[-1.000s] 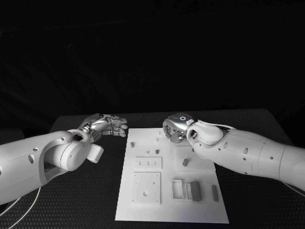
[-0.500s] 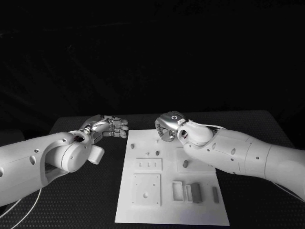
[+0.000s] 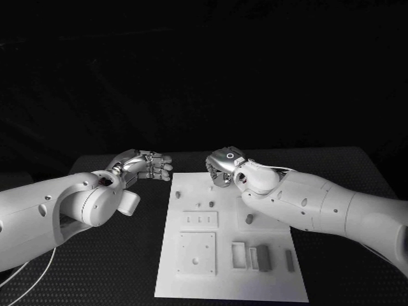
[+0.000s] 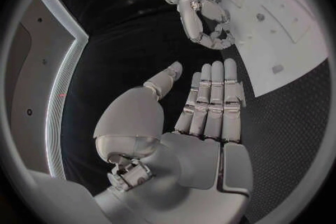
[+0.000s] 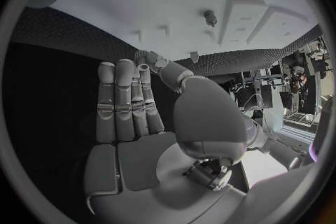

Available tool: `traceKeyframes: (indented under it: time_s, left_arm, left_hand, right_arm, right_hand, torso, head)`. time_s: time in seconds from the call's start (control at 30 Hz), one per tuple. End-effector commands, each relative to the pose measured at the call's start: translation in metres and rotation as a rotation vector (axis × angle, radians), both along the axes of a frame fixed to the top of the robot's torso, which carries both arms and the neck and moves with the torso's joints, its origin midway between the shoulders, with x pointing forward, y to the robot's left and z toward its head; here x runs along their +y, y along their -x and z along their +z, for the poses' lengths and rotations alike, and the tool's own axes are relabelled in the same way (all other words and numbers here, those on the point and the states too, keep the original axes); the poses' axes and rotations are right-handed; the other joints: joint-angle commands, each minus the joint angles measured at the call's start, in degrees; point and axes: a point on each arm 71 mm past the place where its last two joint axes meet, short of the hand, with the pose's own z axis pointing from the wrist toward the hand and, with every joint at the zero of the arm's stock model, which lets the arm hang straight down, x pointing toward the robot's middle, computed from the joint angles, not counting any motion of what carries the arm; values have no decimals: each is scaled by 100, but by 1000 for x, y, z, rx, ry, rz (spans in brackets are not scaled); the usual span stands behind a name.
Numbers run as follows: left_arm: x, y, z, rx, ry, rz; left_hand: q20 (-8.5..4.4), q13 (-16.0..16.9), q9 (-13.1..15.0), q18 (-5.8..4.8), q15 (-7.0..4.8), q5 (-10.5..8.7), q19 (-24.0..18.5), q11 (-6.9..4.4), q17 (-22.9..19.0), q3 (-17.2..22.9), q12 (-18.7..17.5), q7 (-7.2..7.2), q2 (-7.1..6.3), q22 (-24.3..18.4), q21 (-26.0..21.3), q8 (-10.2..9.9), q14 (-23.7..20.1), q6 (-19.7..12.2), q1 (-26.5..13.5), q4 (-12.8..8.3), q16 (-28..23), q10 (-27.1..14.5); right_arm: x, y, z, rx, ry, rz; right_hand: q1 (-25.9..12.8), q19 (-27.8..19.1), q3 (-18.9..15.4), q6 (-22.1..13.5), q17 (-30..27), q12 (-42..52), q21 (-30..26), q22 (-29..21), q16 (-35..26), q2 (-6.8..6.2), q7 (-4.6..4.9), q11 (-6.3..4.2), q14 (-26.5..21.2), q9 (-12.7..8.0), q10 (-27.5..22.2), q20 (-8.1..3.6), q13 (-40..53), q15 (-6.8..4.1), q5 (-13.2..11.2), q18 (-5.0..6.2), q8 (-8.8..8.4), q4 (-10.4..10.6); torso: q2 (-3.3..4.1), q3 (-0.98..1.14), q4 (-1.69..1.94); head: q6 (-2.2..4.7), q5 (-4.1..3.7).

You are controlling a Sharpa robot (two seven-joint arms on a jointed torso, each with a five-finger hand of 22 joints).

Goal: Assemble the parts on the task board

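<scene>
A: We begin with the task board [image 3: 231,239]. It lies flat in the lower middle of the frame, on the black worktop [image 3: 103,255]. Small grey parts [image 3: 262,257] stand in a group near its lower right. Some smaller parts are nearer the middle, and one of them [image 3: 249,218] is a little to the right.

B: Which step do we judge is in hand?

A: We think it is an early one. No part is held, so assembly of a piece is not yet begun, and a first pick is probably being prepared.

B: And the robot hands?

A: The right robot hand [image 3: 226,167] is over the upper edge of the board, in the middle of the frame. Its fingers are curled in to meet the thumb in its wrist view, and it is nearly closed, holding nothing. The left robot hand [image 3: 141,167] hovers to the left of the board's upper corner, over the worktop. It is released; in its own wrist view the fingers [image 4: 210,95] lie straight and empty.

B: What does the next move call for?

A: In our judgement one hand must go down toward a loose part, turn the palm to it and close the fingers on it. The parts are small, so the grip must be exact.
</scene>
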Motion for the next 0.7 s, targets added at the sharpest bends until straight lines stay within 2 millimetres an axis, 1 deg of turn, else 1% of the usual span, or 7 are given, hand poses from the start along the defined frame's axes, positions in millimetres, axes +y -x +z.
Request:
traceKeyframes:
  time_s: [0.03,0.17,0.43,0.53,0.57,0.67,0.7]
  left_arm:
    - [-3,0,4,-11,4,-19]
    - [-4,-1,7,-19,4,-21]
    - [-5,-1,12,-28,4,-24]
    - [-6,-2,15,-32,4,-25]
    - [-7,-2,16,-34,3,-26]
    - [-8,-3,18,-39,3,-29]
    - [-9,-3,18,-40,3,-30]
  left_hand:
    - [9,7,6,77,-1,-19,-34,-1,7,4,-23,21,-23,8,-22,-39,-13,-11,-33,29,-22,-29]
    - [9,10,7,77,-1,-18,-34,-1,10,5,-25,21,-24,9,-23,-40,-13,-11,-33,29,-25,-29]
    - [9,14,7,77,-1,-18,-34,-1,14,5,-27,21,-26,11,-24,-40,-12,-11,-32,29,-29,-29]
    - [10,17,8,77,-1,-19,-34,-1,16,4,-29,21,-28,12,-24,-41,-11,-10,-32,29,-31,-30]
    - [10,18,8,77,-1,-19,-34,-1,17,4,-30,21,-29,12,-24,-41,-11,-11,-32,29,-32,-30]
    - [10,20,8,77,-1,-19,-34,-1,20,4,-31,21,-31,13,-25,-42,-10,-11,-32,29,-34,-30]
    - [10,21,9,77,-1,-19,-35,-1,21,4,-32,22,-31,14,-25,-42,-10,-11,-31,29,-35,-30]
  right_arm:
    - [0,-1,0,-17,24,1]
    - [1,-1,-1,-14,27,2]
    - [0,-4,-3,3,40,-7]
    - [0,-5,-4,4,45,-14]
    - [0,-6,-5,5,48,-15]
    - [-1,-6,-6,9,52,-19]
    - [-1,-7,-6,9,53,-21]
  right_hand:
    - [78,6,36,44,8,158,28,144,38,90,0,-136,17,7,211,-38,488,-70,15,264,26,-15]
    - [78,6,37,46,9,157,32,144,40,88,-1,-136,17,8,212,-39,491,-71,15,264,25,-15]
    - [75,4,39,47,10,155,37,143,41,87,-1,-136,17,9,212,-39,494,-71,15,264,23,-14]
    - [71,1,39,47,11,153,40,142,42,90,-1,-135,16,10,212,-39,497,-70,15,264,21,-12]
    - [70,1,40,47,11,153,41,142,43,90,0,-135,16,10,212,-38,498,-70,15,264,20,-12]
    - [67,-1,41,46,11,151,43,142,43,92,0,-135,15,11,211,-38,500,-69,15,264,19,-12]
    - [66,-2,41,46,12,150,44,142,43,92,0,-135,14,11,211,-38,500,-69,15,264,18,-12]
  torso:
    - [22,1,25]
    - [44,-2,45]
    - [91,0,86]
    - [95,1,77]
    - [104,3,81]
    - [116,4,92]
    - [114,3,89]
  head:
    - [-5,-8]
    - [-12,-22]
    - [-10,-59]
    - [-20,-45]
    - [-12,-52]
    - [-20,-60]
    - [-25,-59]
